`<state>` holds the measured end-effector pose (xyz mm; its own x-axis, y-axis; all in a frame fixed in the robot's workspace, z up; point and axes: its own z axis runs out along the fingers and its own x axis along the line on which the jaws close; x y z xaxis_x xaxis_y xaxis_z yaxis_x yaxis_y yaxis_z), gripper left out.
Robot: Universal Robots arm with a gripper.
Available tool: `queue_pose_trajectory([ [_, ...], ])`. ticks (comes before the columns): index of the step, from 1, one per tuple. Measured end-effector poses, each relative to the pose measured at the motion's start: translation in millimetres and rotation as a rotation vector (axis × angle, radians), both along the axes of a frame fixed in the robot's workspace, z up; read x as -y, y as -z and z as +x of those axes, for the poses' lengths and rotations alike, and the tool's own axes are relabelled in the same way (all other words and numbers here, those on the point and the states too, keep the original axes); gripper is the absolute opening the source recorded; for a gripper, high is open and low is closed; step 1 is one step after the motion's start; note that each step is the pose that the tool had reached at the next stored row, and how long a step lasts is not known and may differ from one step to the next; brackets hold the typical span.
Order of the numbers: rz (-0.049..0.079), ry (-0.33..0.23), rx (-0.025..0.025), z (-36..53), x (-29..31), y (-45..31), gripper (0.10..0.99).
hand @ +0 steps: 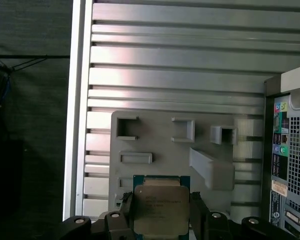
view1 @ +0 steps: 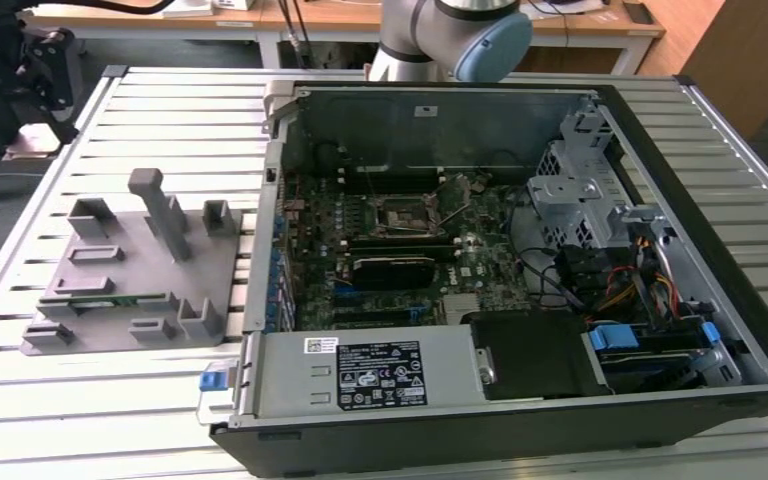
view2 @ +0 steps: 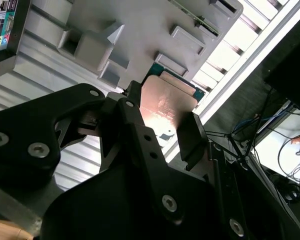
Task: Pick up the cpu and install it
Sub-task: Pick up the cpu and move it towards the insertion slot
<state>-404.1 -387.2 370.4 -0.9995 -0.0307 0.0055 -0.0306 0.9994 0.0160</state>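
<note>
The tool [hand: 161, 214] grips the cpu [hand: 160, 209] by two opposite edges, one black finger [hand: 127, 212] on each side. In both wrist views the cpu's shiny metal top faces the camera, with a thin green rim along its far edge. In the second wrist view the cpu [view2: 166, 106] sits between the fingers [view2: 136, 127] of the tool [view2: 165, 125], held over the edge of the grey fixture plate [view2: 140, 30] and the slats of the bench [view2: 230, 45].

In the exterior view the fixture plate [view1: 137, 285] lies near the bench [view1: 171, 110] edge on the exterior view's left. The open computer case [view1: 704, 250] stands just beside it. The socket [view1: 402, 212] sits in the middle of the board, and the arm [view1: 458, 35] rises at the far edge.
</note>
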Motion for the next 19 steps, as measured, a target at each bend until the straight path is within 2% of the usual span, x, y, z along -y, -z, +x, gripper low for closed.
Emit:
queue_pose_trajectory([
  [19, 0.0, 0.0, 0.0001, 27.2, -0.9, -1.1, 0.533],
])
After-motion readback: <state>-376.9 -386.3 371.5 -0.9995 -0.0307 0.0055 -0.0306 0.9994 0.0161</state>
